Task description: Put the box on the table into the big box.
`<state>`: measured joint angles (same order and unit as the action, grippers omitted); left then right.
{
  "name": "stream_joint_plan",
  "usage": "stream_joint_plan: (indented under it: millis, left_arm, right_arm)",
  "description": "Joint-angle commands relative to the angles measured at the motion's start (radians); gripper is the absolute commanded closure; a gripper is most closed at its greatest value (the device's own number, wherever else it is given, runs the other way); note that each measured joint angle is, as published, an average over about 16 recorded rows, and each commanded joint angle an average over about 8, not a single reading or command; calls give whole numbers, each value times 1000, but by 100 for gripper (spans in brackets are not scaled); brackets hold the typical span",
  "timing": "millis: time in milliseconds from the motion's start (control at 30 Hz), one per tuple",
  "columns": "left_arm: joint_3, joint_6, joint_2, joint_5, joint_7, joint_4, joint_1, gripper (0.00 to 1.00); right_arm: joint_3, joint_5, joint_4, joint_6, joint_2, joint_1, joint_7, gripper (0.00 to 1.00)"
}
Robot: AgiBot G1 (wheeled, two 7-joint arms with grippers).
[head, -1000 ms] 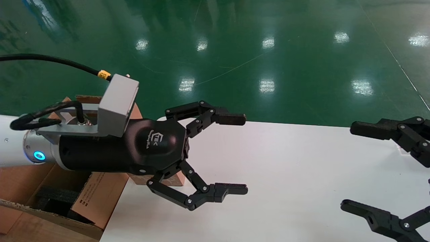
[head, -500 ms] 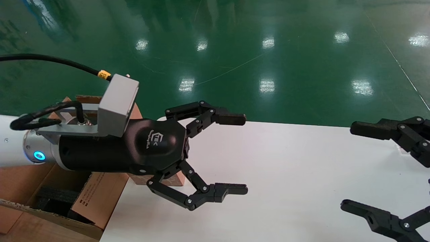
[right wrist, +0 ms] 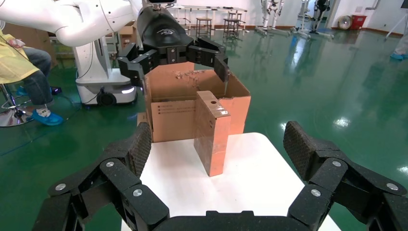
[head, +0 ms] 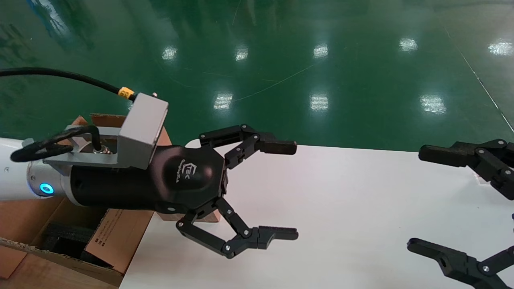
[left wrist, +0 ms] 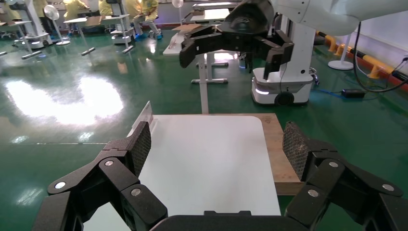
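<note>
The small plain brown cardboard box stands upright on the smooth white worktop, just beside the large corrugated brown carton. Tall and narrow, it could topple if nudged. Left gripper hovers above it, jaws spread, empty; right gripper likewise released, well apart.

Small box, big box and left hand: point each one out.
Small box (right wrist: 212,132), right wrist view, on its tall front face.
Big box (right wrist: 173,118), right wrist view, on its printed side wall.
Left hand (head: 281,190), head view, midway between its open fingertips.
</note>
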<state>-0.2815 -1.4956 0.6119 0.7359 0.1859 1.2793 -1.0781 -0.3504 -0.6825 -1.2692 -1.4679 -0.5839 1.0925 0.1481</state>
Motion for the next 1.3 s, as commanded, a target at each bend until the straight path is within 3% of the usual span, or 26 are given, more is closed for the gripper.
stream_joint_plan:
  millis: [33,833,1300]
  left_arm:
    - [-1,0,1,1,1,1,0,0]
    - [-7,2,2,20,-14,-18,-1,0]
    - [-58,29,-5,175,-42,-84,-21,0]
  right_arm:
    - [0,0,0,0,0,0,0,0]
    - [0,0,1,0,0,0,0,0]
    - [0,0,1,0,0,0,0,0]
